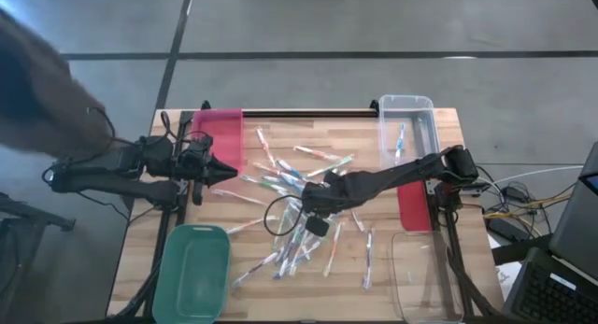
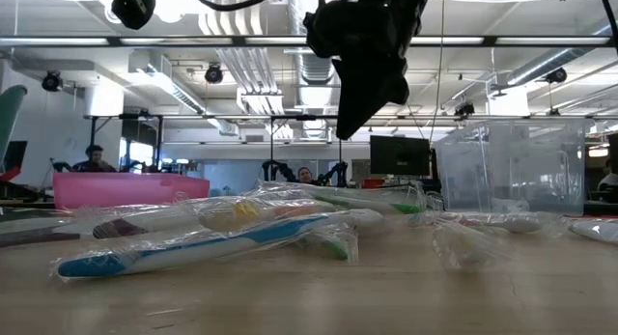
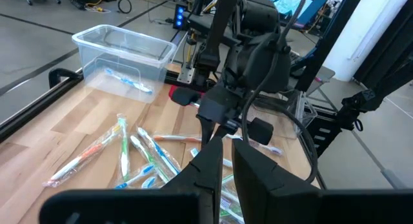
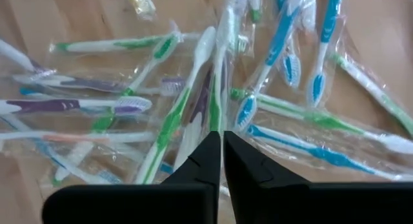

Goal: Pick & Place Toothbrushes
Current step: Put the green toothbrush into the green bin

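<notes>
Right gripper (image 1: 316, 204) (closed, empty) hovers above central toothbrushes (image 1: 299, 235).

Green bin (image 1: 192, 268), pink bin (image 1: 221, 137), clear bins (image 1: 408, 126).

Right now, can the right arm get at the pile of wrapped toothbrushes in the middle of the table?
Probably yes. The right pincer hangs just above the toothbrushes, fingers together and empty, with nothing between. It would have to open first. The left pincer waits off to the side.

Wrapped toothbrushes (image 1: 299, 207) litter table (image 1: 411, 277) centre, overlapping. Bare wood between pile and green bin (image 1: 192, 273); right arm (image 1: 374, 184) spans above pile.
</notes>
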{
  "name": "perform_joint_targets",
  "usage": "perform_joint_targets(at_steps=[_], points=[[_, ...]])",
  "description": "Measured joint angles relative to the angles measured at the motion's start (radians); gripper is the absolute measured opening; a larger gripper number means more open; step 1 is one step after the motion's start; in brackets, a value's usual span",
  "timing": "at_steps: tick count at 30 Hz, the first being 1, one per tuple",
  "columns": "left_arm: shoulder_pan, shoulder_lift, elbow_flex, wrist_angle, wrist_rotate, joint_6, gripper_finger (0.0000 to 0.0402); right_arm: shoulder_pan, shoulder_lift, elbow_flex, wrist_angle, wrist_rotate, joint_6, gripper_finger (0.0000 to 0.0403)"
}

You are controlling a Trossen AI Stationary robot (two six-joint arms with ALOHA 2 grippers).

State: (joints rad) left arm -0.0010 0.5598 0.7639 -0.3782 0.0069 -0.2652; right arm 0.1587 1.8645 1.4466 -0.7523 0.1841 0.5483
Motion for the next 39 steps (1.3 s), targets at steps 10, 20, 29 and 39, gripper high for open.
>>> perform_joint_targets(at_steps=[10, 20, 29, 39], points=[[0.000, 0.000, 0.000, 0.000, 0.000, 0.000, 0.0039, -0.015, 0.003, -0.049, 0.111, 0.002, 0.002, 0.0105], [0.001, 0.000, 0.000, 0.000, 0.000, 0.000, 0.0039, -0.015, 0.003, -0.207, 0.307, -0.010, 0.018, 0.0154], [0.001, 0.000, 0.000, 0.000, 0.000, 0.000, 0.0039, -0.016, 0.003, -0.267, 0.347, -0.002, 0.022, 0.0155], [0.001, 0.000, 0.000, 0.000, 0.000, 0.000, 0.0039, -0.015, 0.003, -0.340, 0.452, -0.037, 0.029, 0.0120]])
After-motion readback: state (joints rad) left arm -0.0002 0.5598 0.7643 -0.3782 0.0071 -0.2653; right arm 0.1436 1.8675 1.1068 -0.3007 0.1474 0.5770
